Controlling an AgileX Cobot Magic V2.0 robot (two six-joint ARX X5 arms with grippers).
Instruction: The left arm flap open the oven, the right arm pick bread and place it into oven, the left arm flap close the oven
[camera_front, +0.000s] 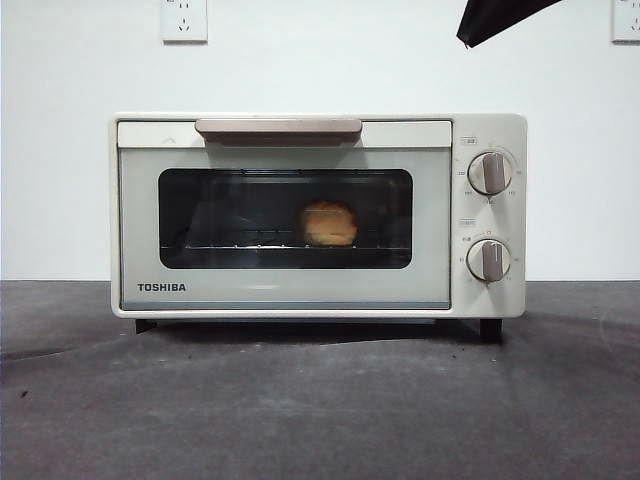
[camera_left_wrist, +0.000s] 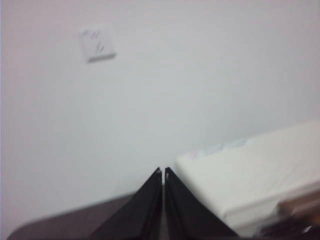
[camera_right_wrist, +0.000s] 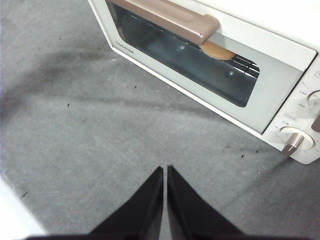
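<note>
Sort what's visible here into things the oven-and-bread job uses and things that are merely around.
Job things:
- oven, door shut
- bread on the rack inside
- left pincer, shut, beside the oven's top
- right pincer, shut, above the mat before the oven

Merely around:
- wall socket
- second socket
- grey mat

bread (camera_front: 328, 223) in oven (camera_front: 285, 290), on rack (camera_front: 240, 245) | oven on table (camera_front: 320, 410) | wall behind
</note>
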